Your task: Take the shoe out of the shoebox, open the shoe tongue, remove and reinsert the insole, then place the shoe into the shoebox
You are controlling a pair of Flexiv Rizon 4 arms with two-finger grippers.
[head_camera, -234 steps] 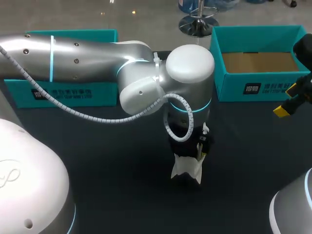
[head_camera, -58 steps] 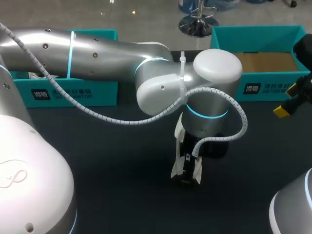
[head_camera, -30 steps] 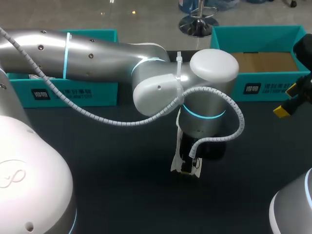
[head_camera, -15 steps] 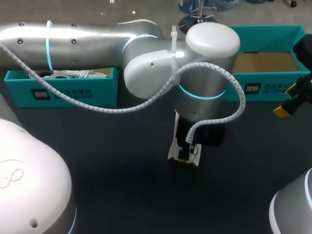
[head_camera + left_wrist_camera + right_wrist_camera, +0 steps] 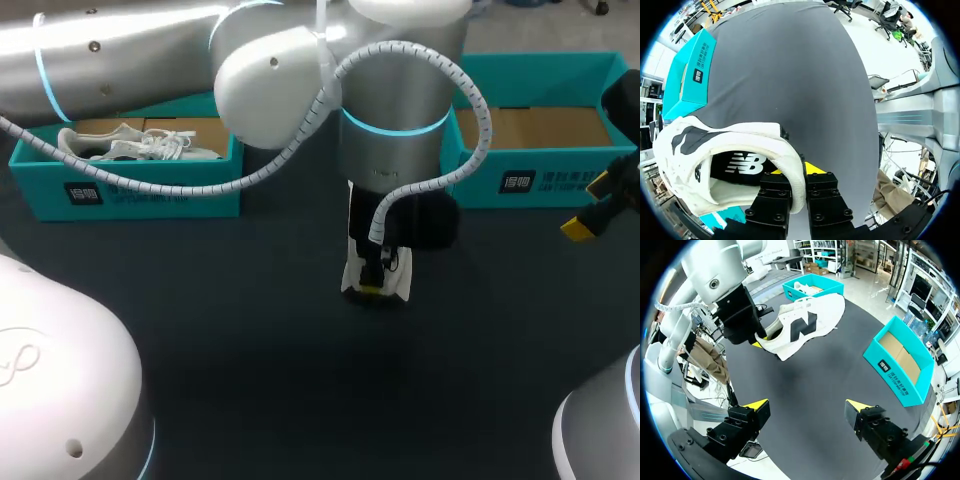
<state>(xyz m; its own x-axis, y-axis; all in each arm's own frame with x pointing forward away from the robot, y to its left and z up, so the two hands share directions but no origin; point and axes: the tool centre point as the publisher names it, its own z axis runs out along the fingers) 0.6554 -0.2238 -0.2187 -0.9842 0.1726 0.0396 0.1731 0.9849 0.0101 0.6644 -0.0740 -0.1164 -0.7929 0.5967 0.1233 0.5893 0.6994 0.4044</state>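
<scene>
holding: the left gripper is clamped on the heel collar of the shoe, one finger inside the opening and one outside.
where: at the centre of the head view the shoe hangs under the left arm, which hides most of it. in the right wrist view it looks lifted clear of the dark table, with its toe pointing away from the fingers that grip it.
other arm: the right gripper waits at the right edge of the head view, well apart from the shoe, its fingers spread wide with nothing between them.
boxes: the empty shoebox sits at the upper right of the head view. a second shoebox at the upper left carries another shoe.
risk: the whole shoe seems to depend on a thin pinch of soft collar at one end. its weight could make it swivel or slip free during a quick swing, and it would land on its side. a tighter squeeze would likely crumple the collar and hamper work on the insole.
look: white upper with dark side patches, a pale sole and a dark lining. the collar is thick and padded. the tongue cannot be made out clearly, but the dark insole with its white logo can.
</scene>
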